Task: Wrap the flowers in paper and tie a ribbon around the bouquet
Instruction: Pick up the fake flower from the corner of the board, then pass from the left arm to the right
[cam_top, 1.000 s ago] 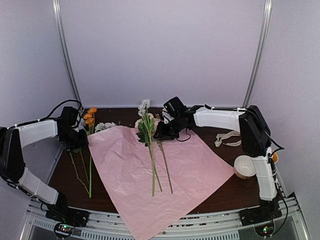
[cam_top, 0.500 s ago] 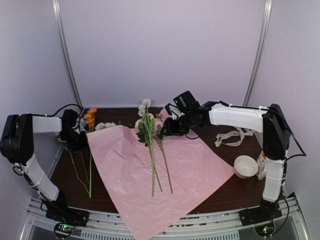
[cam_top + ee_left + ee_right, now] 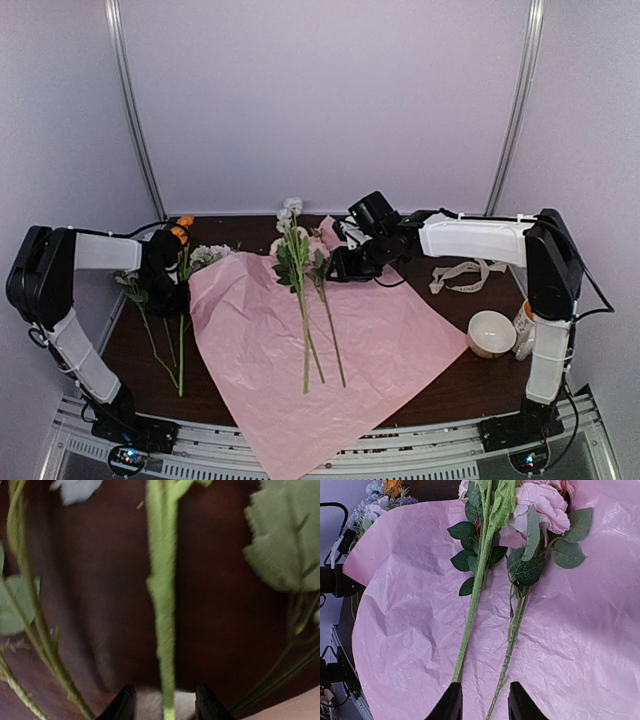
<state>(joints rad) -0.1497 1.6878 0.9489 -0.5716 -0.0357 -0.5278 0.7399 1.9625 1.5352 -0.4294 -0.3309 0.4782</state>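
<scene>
Pink crinkled paper [image 3: 380, 330] lies spread flat over the middle of a dark brown wooden table [image 3: 450, 390]. One corner hangs past the near edge, over the metal base frame [image 3: 330, 440]. Pale, plain walls [image 3: 320, 100] close the booth on three sides, with a slim metal post [image 3: 133, 110] at each far corner.

Two of the flowers [image 3: 298, 262] lie on the sheet with their heads at its far edge and their stems running toward the near side. One has a white head and dark leaves, the other a pink bloom. The rest of the bunch [image 3: 182, 240], with orange and pale blue heads, lies on the bare wood left of the paper, stems pointing near. The ribbon [image 3: 462, 277] sits in a loose cream heap on the table at the far right, off the paper. A white round cup [image 3: 490, 333] stands nearer, just off the sheet's right corner.

The left gripper [image 3: 172, 290] is down among the left-hand stems. Its wrist view shows the two fingertips [image 3: 125, 705] parted, with one green stem between them and space on either side, so nothing is clamped. The right gripper [image 3: 335, 268] hovers by the heads of the flowers on the paper. From its wrist camera the jaws stand apart over the pink sheet, with the pink bloom's stem running into the gap, unpinched.
</scene>
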